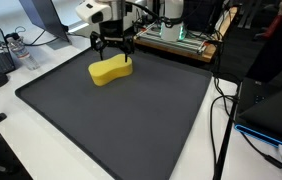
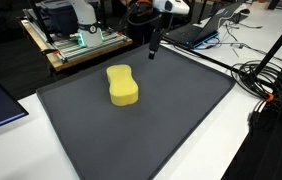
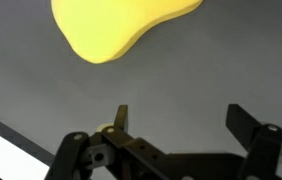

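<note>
A yellow sponge [image 1: 110, 69] lies on the dark grey mat [image 1: 131, 120], toward its far side; it also shows in the other exterior view [image 2: 123, 85] and at the top of the wrist view [image 3: 116, 25]. My gripper [image 1: 114, 47] hovers above the mat just in front of the sponge, in from the mat's back edge. In the wrist view my gripper [image 3: 178, 115] has its fingers spread wide with only bare mat between them. It is open and holds nothing. In an exterior view my gripper [image 2: 153, 48] hangs over the mat, in from its far edge.
The mat [image 2: 141, 120] covers a white table [image 1: 11, 110]. A wooden bench with electronics [image 2: 76, 42] stands behind. Cables [image 2: 266, 85] and a laptop [image 2: 196, 30] lie beside the mat. A monitor and bottle [image 1: 19, 45] stand at the table's corner.
</note>
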`<state>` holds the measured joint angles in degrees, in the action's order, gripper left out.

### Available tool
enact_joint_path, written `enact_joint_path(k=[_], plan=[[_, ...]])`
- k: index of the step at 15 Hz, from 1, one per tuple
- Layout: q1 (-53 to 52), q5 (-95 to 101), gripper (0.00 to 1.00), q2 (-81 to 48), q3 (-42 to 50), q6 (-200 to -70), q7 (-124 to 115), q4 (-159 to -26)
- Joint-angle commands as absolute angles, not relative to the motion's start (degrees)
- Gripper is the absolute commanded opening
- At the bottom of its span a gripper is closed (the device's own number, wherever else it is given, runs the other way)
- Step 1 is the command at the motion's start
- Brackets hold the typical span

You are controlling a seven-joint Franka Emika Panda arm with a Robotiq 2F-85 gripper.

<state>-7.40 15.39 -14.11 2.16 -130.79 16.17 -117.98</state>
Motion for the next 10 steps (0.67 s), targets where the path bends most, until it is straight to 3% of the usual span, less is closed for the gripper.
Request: enact_joint_path(k=[1, 10], plan=[[-12.8, 22.1, 1.00, -7.5, 5.9, -129.6, 0.5, -125.6], [-7.3, 22.4, 1.00, 3.1, 0.5, -129.4, -20.0, -138.8]])
